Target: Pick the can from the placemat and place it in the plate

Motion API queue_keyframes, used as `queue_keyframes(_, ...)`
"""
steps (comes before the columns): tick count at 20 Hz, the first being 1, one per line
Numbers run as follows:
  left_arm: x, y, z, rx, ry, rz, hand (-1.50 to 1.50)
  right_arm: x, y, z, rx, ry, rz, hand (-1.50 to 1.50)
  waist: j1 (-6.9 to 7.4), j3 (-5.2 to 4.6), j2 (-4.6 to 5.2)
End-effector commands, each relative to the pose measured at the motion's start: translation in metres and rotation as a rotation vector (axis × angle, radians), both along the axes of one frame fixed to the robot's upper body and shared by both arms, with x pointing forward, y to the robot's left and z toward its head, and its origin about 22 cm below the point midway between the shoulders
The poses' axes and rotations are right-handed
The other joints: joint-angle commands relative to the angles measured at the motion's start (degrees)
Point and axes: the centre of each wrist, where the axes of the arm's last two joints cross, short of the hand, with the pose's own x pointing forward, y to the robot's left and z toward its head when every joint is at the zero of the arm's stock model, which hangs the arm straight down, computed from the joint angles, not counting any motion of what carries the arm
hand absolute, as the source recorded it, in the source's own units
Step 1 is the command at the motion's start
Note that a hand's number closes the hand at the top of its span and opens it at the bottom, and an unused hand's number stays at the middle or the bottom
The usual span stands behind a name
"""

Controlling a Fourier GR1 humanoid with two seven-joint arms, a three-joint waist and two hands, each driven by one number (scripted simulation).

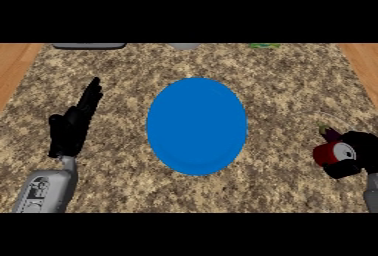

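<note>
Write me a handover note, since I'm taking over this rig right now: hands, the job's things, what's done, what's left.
Left hand: open, fingers up, resting at the view's left, holding nothing.
Right hand: at the right edge, curled round the red can, carried on its side.
Blue plate: mid-counter, nothing on it.
Placemat: not visible in this view.
Done: can picked up.
Left: carry the can left over the plate, set it down, release.

Red can (330, 154) tilted at right edge, gripped in right hand (356, 156); blue plate (196, 126) bare, centre counter.
</note>
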Motion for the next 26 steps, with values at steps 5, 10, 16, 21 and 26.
queue_keyframes(5, -0.015, -0.006, -0.018, 0.015, 0.012, 0.016, 0.0, -0.083, 0.08, -0.017, -0.098, -0.061, 0.238, 1.5, -1.04, 0.39, -0.07)
queue_keyframes(10, -0.004, 0.01, 0.004, 0.003, 0.001, 0.02, 0.0, -0.088, 0.089, 0.028, -0.208, -0.435, 0.255, 1.5, -0.73, 0.45, -0.13)
queue_keyframes(16, 0.009, 0.006, 0.007, 0.003, 0.0, 0.015, 0.0, -0.103, 0.112, 0.084, -0.198, -0.678, 0.398, 1.5, -0.59, 0.45, 0.17)
queue_keyframes(21, 0.003, 0.0, 0.004, -0.001, -0.005, -0.005, 0.0, -0.101, 0.156, 0.11, -0.131, -0.742, 0.499, 1.5, 0.41, 0.41, 0.25)
queue_keyframes(26, 0.005, -0.001, 0.005, -0.001, -0.005, -0.005, 0.0, -0.064, 0.193, 0.131, 0.011, -0.716, 0.527, 1.5, 0.88, 0.42, 0.38)
